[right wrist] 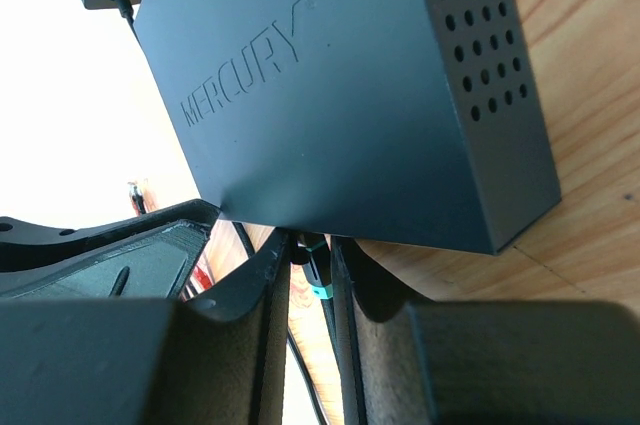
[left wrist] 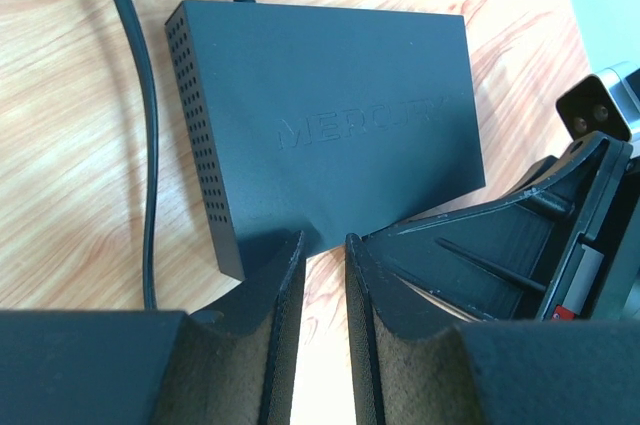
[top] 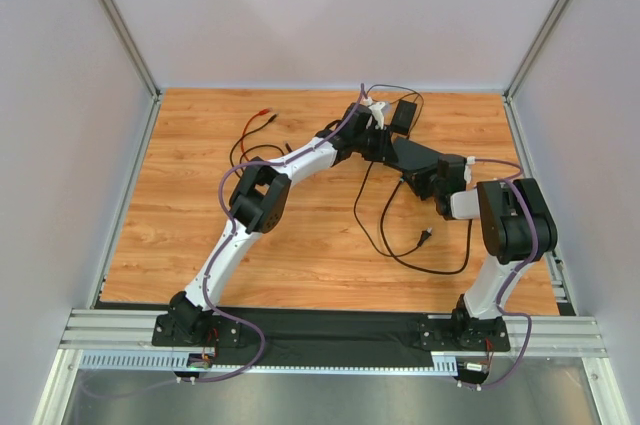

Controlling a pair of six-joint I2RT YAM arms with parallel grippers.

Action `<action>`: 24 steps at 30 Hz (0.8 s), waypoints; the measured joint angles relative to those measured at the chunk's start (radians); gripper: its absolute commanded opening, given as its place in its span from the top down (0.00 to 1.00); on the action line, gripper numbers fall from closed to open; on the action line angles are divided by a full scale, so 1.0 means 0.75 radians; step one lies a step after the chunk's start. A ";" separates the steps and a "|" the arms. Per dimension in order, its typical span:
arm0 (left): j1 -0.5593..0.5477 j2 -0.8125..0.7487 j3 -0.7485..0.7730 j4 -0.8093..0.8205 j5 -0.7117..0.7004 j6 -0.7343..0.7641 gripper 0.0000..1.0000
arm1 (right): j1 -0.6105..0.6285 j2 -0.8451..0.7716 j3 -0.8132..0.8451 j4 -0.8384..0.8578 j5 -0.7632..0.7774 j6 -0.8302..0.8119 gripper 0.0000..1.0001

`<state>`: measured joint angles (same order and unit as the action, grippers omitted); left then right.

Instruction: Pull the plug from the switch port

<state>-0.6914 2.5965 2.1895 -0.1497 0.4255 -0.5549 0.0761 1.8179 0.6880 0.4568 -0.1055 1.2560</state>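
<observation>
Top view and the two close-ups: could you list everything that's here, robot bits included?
table: one, wooden, under everything.
switch: one, black box, far middle of the table.
plug: one, black with a teal bit, at the switch's edge.
adapter: one, black, just beyond the switch.
cords: at least two, black, looping over the table's middle.
red-tipped wires: apparently a pair, far side, left of the switch.
left gripper: one, black, at the switch's corner.
right gripper: one, black, fingers either side of the plug.
</observation>
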 measured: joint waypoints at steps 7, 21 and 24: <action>0.000 0.010 0.012 0.002 0.014 -0.006 0.70 | -0.002 0.001 0.009 -0.016 -0.016 -0.008 1.00; 0.000 0.010 0.012 0.002 0.014 -0.010 0.70 | -0.009 -0.010 -0.033 0.013 -0.119 -0.060 1.00; 0.000 0.010 0.012 0.002 0.015 -0.010 0.70 | -0.010 -0.013 -0.040 0.020 -0.142 -0.076 1.00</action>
<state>-0.6914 2.6038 2.1986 -0.1482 0.4366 -0.5625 0.0685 1.8080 0.6582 0.4717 -0.2119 1.1988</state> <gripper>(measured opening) 0.301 0.196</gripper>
